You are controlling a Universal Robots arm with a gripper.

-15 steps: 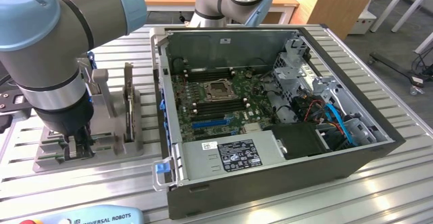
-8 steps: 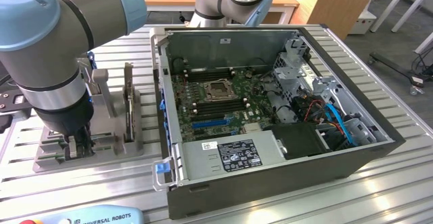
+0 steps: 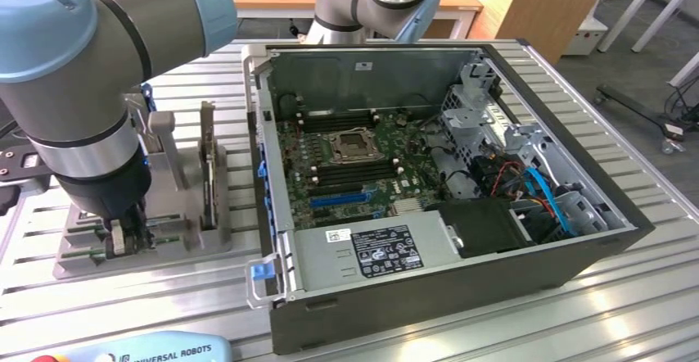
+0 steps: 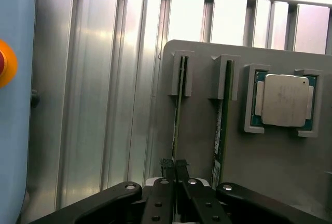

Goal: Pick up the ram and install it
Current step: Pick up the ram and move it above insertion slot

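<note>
Slatted metal table (image 4: pixel 104 89), gripper (image 4: pixel 175 168) open around ram (image 4: pixel 177 115)

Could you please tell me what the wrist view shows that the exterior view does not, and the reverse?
The wrist view adds the square silver processor chip seated in the grey holder. The exterior view adds the open computer case with its motherboard. Both share the holder, the blue pendant and the hand, which is down at the ram.
</note>
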